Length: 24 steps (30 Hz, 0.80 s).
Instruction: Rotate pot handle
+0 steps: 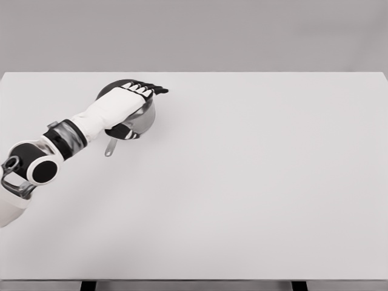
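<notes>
Left hand (130, 100) flat over pot (140, 120) on table (254, 182)

We see our left hand (130, 97) lying flat over the pot (144, 119), fingers extended toward two o'clock, its handle (110, 147) pointing toward seven o'clock on the table (254, 182).

Left arm (66, 136) enters from lower left, elbow bent near the frame edge, forearm angled up and right, left hand (130, 97) extended flat with dark-tipped fingers (154, 90) straight and together, pointing right, holding nothing; right arm out of view.
</notes>
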Motion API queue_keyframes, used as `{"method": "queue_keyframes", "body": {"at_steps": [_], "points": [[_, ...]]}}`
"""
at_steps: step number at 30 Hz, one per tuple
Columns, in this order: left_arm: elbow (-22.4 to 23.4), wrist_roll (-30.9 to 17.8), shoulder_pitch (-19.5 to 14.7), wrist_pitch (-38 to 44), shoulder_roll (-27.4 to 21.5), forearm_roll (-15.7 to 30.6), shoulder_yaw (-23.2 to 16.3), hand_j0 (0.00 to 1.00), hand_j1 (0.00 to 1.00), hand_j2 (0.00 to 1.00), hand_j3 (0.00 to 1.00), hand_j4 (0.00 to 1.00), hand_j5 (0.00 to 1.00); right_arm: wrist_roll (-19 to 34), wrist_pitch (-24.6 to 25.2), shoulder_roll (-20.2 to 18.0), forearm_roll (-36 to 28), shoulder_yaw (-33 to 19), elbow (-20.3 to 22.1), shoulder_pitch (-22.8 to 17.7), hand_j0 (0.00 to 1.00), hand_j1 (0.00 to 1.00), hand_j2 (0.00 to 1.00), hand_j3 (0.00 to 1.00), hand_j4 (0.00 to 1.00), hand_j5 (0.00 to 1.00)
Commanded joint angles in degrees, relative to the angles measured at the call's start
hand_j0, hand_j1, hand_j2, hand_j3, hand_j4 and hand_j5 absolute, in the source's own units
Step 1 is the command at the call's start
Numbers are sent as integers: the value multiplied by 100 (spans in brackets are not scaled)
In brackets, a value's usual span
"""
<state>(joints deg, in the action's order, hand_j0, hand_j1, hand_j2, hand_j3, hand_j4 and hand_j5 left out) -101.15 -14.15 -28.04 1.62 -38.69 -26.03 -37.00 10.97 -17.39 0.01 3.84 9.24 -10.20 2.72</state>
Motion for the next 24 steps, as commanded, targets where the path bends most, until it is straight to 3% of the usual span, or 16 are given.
{"method": "queue_keyframes", "body": {"at_steps": [1, 24], "points": [[-1, 0, 0, -4, 1, -113, 0, 100, 100, 100, 100, 100, 100, 1, -1, -1, 3, -1, 0, 0, 100, 100, 100, 100, 100, 100], [-1, 35, 158, 40, 81, -597, 9, 100, 100, 100, 100, 100, 100, 1, -1, -1, -6, -1, 0, 0, 100, 100, 100, 100, 100, 100]]}}
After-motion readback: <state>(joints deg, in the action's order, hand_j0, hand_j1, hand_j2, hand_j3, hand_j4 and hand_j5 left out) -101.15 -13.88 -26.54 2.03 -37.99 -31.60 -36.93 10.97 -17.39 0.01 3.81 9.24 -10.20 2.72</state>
